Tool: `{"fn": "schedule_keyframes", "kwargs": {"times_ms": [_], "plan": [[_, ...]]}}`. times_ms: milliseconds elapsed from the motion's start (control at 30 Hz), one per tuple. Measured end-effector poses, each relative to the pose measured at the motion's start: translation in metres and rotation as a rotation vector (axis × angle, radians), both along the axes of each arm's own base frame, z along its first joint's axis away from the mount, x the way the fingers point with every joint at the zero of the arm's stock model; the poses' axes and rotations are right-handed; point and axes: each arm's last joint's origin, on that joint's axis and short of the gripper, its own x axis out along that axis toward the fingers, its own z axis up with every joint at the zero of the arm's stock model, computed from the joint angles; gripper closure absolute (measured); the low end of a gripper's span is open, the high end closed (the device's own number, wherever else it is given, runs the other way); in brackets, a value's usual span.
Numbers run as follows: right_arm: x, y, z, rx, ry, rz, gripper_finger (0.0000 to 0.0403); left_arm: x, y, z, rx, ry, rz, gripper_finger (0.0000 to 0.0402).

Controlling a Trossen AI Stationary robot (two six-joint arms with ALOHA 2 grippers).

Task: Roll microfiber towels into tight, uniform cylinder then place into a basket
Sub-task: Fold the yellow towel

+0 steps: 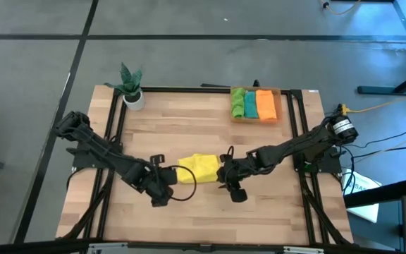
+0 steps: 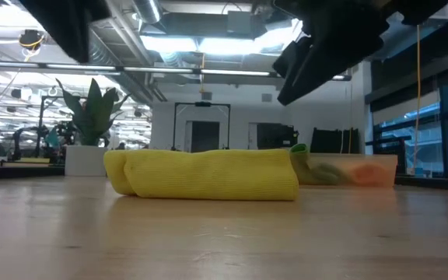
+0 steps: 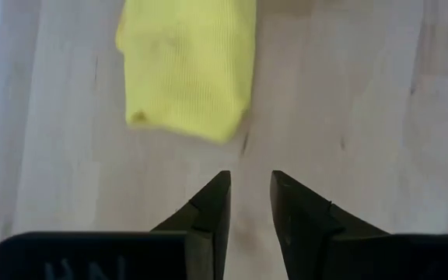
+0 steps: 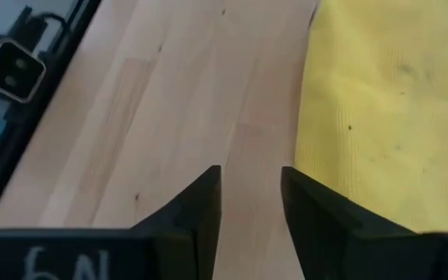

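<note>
High view, yellow towel [image 1: 198,168]: lies folded near the middle of the tabletop [image 1: 210,134], between the two grippers.
High view, left gripper [image 1: 170,176]: just beside the towel's left end.
High view, right gripper [image 1: 224,171]: just beside the towel's right end.
High view, basket [image 1: 256,104]: at the far right of the tabletop, holding the green towel [image 1: 238,103], teal towel [image 1: 250,104] and orange towel [image 1: 266,104] side by side.
High view, potted plant [image 1: 130,85]: at the far left corner.
Low view, yellow towel [image 2: 208,174]: a long low folded cloth flat on the wood, the basket [image 2: 348,169] behind its right end.
Left wrist view, fingers [image 3: 209,208]: narrowly parted, empty, above bare wood; the towel [image 3: 187,66] lies just ahead, apart from the tips.
Right wrist view, fingers [image 4: 201,202]: narrowly parted, empty; the yellow cloth [image 4: 379,117] lies just beside one finger.
</note>
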Motion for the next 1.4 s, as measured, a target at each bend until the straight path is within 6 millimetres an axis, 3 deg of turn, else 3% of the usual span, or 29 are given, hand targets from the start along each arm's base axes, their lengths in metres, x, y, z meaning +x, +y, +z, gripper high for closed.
{"fn": "schedule_keyframes", "kwargs": {"times_ms": [133,800,1167,1400], "plan": [[-0.001,0.0,-0.003,-0.019,0.018,0.013,0.0267,0.005,0.003,-0.009,0.016,-0.026,-0.057,0.0318],[0.0,0.0,-0.002,0.001,0.006,-0.008,0.0267,0.009,0.01,-0.01,0.059,-0.023,-0.099,0.0328],[0.0,0.0,-0.002,-0.004,0.005,-0.008,0.0267,0.015,0.013,-0.009,0.032,-0.064,-0.037,0.028],[0.006,-0.002,-0.022,-0.117,0.04,-0.052,0.0267,0.02,0.016,-0.042,0.116,-0.134,-0.149,0.0274]]}}
